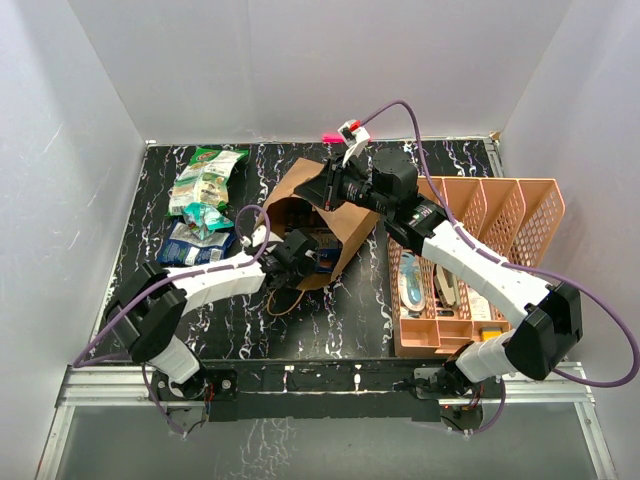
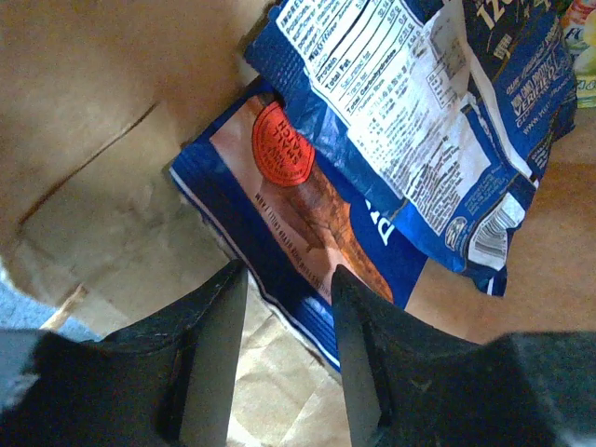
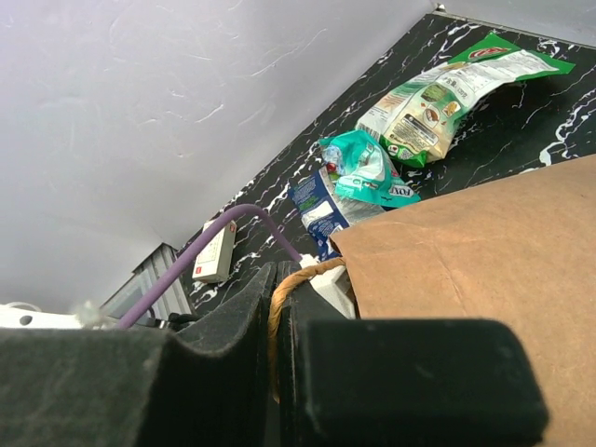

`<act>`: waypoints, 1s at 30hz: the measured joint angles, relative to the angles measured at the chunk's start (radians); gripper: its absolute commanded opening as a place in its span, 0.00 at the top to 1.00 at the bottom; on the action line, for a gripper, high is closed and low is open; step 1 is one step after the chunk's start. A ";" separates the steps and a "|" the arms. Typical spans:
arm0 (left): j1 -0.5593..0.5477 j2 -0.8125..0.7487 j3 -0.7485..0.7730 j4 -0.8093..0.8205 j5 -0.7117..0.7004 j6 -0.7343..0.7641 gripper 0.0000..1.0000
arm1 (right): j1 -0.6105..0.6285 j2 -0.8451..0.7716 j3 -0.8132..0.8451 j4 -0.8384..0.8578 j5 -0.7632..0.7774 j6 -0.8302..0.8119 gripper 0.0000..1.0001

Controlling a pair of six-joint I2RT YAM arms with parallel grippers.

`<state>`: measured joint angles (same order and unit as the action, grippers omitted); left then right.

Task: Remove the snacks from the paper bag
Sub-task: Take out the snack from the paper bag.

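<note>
- Far left of the counter (image 1: 330, 325): we count three loose packets (image 1: 207, 180), close to its left edge.
- Centre: one paper bag (image 1: 350, 215) holding two blue packets. The red-seal packet (image 2: 307, 214) has its edge between our left fingers (image 2: 223, 307), which are spread and unclamped.
- Right fingers (image 3: 247, 317): closed on the bag's twine handle (image 3: 276, 298).
- Right edge: one pink organiser (image 1: 480, 250), crowding the bag.
</note>
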<state>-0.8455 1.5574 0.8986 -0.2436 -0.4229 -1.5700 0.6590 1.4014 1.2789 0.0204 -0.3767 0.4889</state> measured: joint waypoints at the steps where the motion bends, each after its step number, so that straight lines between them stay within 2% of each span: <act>1: 0.004 0.010 0.004 0.005 0.001 0.004 0.61 | 0.000 0.000 0.000 0.000 0.000 0.003 0.92; 4: 0.016 0.036 0.014 0.028 0.001 0.018 0.68 | 0.000 0.000 0.000 0.000 -0.005 0.009 0.92; 5: 0.019 0.039 0.016 0.033 0.001 0.023 0.72 | 0.000 0.000 0.000 0.000 -0.007 0.010 0.92; 8: 0.031 0.042 0.018 0.056 0.001 0.041 0.94 | 0.000 0.000 0.000 0.000 -0.010 0.014 0.92; 10: 0.037 0.042 0.020 0.067 0.001 0.055 1.00 | 0.000 0.000 -0.001 0.000 -0.011 0.015 0.92; 15: 0.044 -0.005 0.020 0.059 0.008 0.079 1.00 | 0.000 -0.007 -0.014 0.007 -0.011 0.015 0.92; 22: 0.079 -0.230 0.029 0.018 0.035 0.118 1.00 | 0.000 -0.048 -0.072 0.013 -0.010 0.015 0.92; 30: 0.119 -0.323 0.138 -0.025 0.129 0.253 1.00 | 0.000 -0.089 -0.113 0.013 0.011 0.015 0.92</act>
<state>-0.7265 1.2343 1.0370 -0.2684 -0.2935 -1.3167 0.6590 1.3128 1.1664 0.0334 -0.3656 0.5037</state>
